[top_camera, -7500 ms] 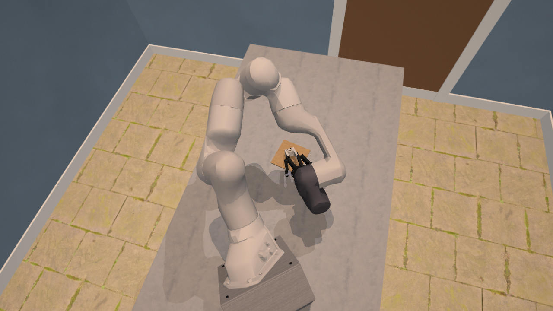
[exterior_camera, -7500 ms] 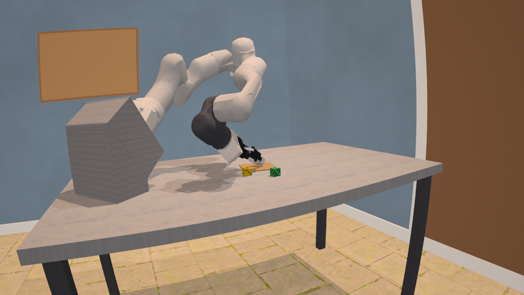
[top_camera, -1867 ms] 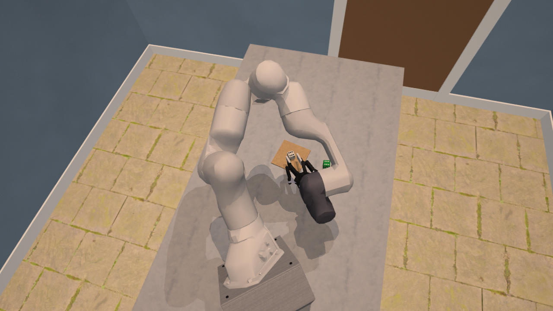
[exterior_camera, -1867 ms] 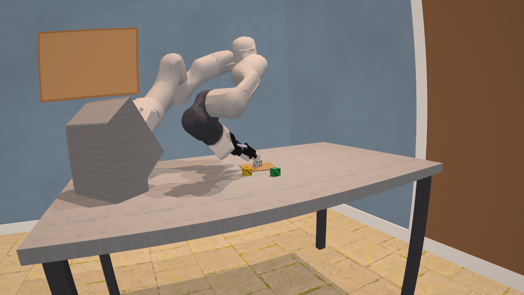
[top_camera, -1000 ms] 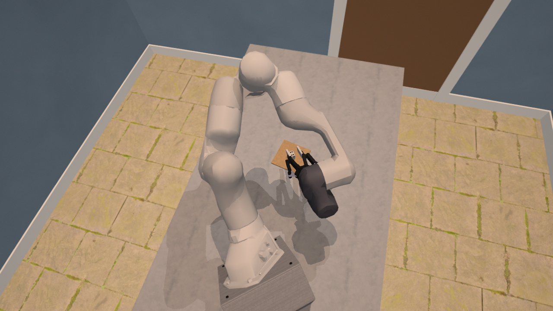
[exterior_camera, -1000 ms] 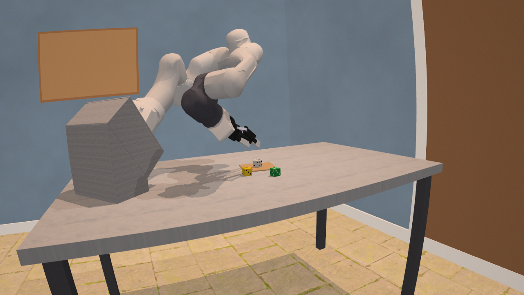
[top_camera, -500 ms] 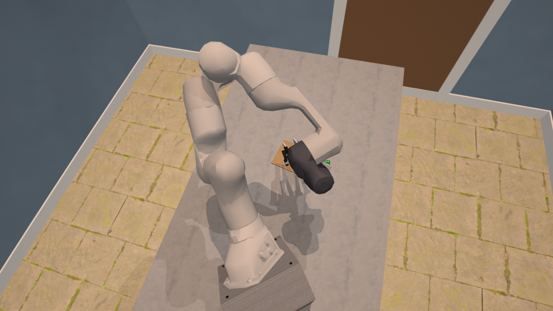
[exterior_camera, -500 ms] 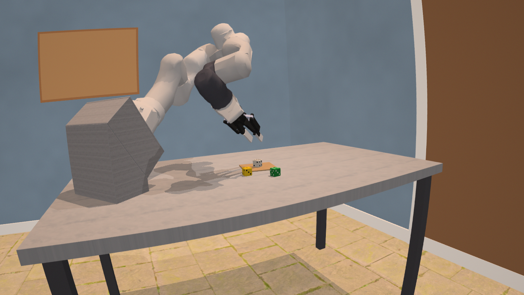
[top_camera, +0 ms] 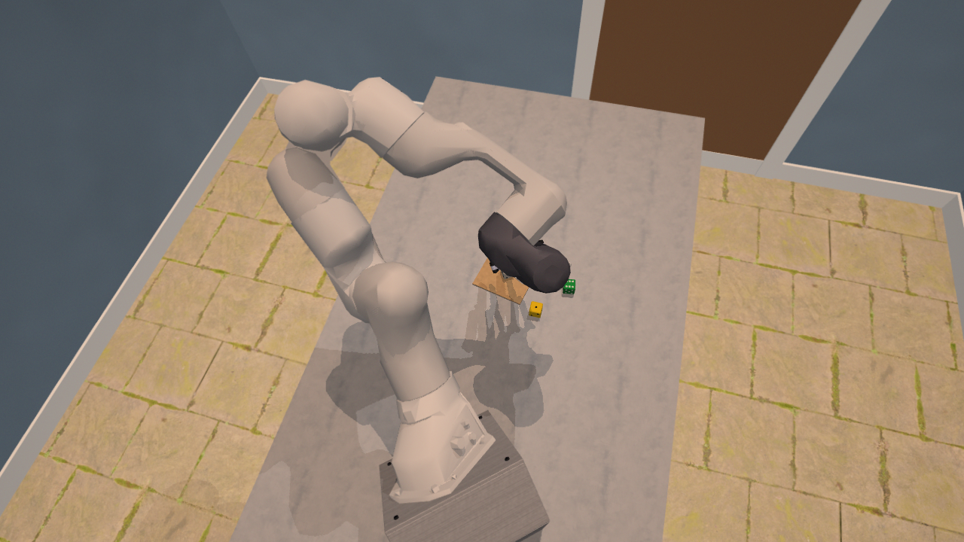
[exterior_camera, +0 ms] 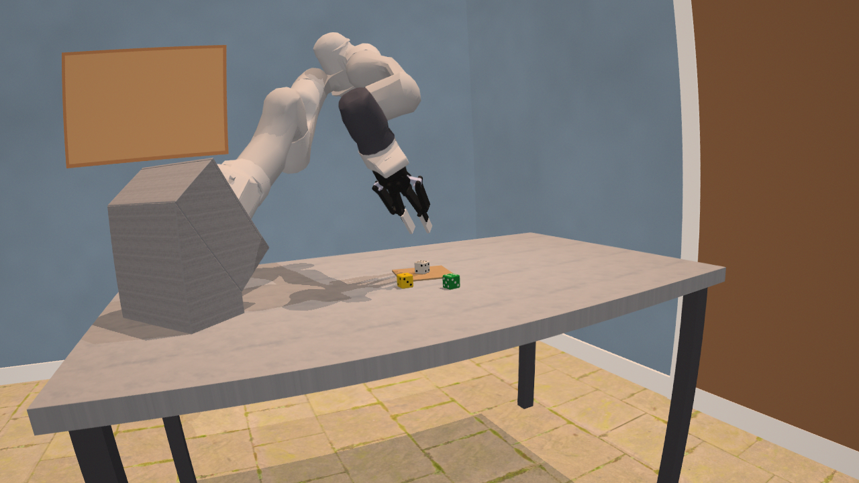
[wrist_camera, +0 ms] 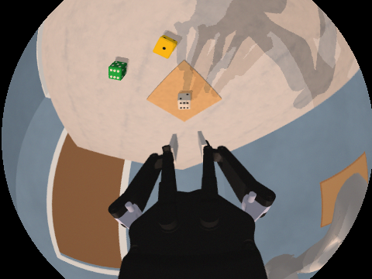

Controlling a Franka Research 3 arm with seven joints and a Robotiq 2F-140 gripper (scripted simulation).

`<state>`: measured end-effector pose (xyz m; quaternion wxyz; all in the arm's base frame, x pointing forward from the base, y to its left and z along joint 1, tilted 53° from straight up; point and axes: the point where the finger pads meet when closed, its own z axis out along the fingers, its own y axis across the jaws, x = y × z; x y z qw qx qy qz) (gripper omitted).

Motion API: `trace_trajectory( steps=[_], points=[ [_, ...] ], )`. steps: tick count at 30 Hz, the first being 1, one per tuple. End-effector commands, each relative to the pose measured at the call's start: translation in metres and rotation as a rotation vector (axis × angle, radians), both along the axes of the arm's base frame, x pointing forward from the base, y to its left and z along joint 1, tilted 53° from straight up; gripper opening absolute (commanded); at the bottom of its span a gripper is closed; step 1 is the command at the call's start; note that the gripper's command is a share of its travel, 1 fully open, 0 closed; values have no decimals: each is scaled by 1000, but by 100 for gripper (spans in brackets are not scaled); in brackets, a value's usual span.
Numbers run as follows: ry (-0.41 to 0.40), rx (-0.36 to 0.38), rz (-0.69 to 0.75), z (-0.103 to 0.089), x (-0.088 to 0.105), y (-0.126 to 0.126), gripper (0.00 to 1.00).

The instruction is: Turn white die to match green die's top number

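the gripper (exterior_camera: 419, 225) hangs high over the table (exterior_camera: 540, 282) – fingers partly parted, gripping nothing – white die (exterior_camera: 421, 266) on the mat (exterior_camera: 437, 273).
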<state>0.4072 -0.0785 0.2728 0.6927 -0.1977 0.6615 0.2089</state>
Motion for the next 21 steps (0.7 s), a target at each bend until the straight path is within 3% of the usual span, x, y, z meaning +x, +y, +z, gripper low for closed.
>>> trace_trajectory(
  steps=[1,10,12,21],
  points=[
    [168,46,-4,-17,-1,-4,28],
    [257,-11,5,-10,0,-4,28],
    [324,-59,4,-4,1,-6,28],
    [447,-152,-7,6,6,-11,28]
  ],
)
